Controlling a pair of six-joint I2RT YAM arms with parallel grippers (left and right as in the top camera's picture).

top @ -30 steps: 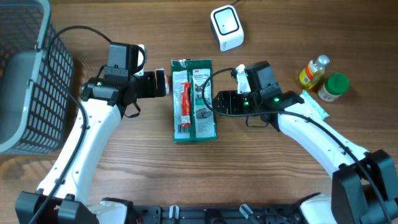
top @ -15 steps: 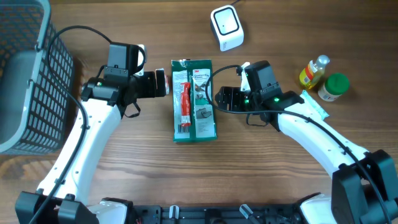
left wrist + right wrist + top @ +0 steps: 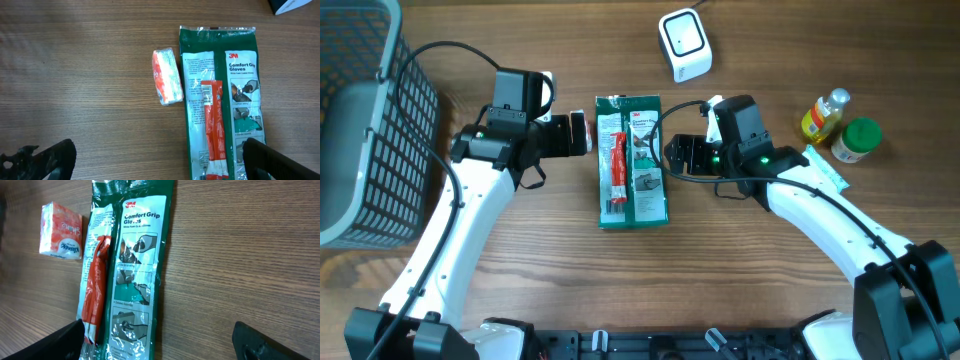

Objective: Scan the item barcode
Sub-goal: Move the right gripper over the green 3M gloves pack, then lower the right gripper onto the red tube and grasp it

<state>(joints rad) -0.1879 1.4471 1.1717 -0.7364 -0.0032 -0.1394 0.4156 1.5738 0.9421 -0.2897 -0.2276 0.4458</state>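
right claw: wide open, nothing in it. It's backed a touch off the 3M glove pack since a second ago, jaws spread a bit more
left claw: wide open too, empty, hasn't budged
glove pack: flat on the bench, label up, right between the 2 claws, just in front of each
scanner: well beyond the right claw
my read: looks like getting ready for a pick-up, so the scan isn't done yet
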